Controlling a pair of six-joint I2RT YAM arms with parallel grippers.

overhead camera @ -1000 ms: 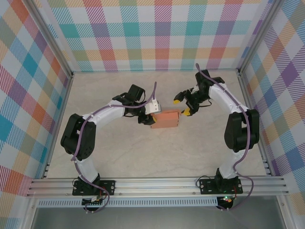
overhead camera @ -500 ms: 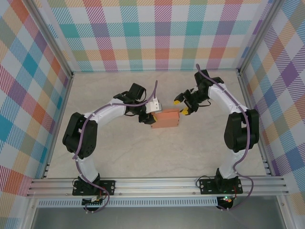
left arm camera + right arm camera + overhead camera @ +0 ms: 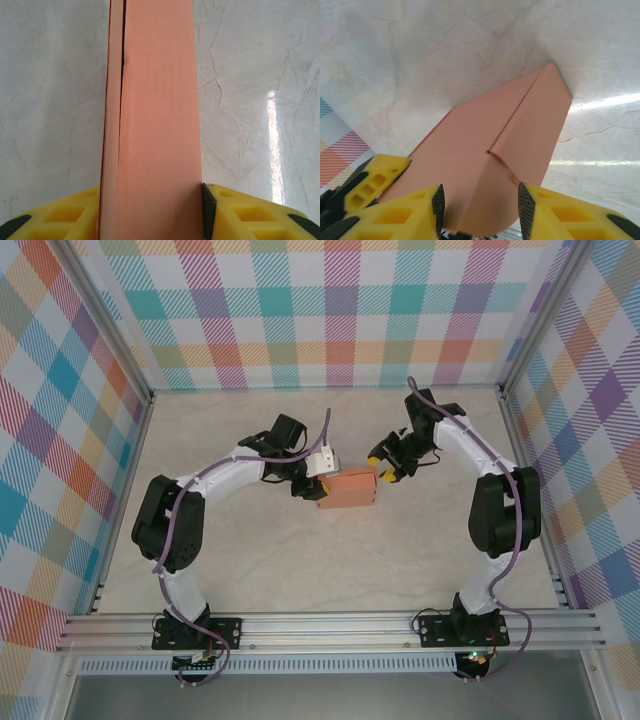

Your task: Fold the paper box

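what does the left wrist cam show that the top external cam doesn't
Left wrist view: the paper box close up, its near end pinched between the yellow fingers of the left gripper. A dark seam runs down the box's left side, where one layer sits slightly apart.
Top external view: both arms, the right gripper at the box's right end, and the plaid walls.
Both: the salmon box lying on the marble table, with the left gripper on it.
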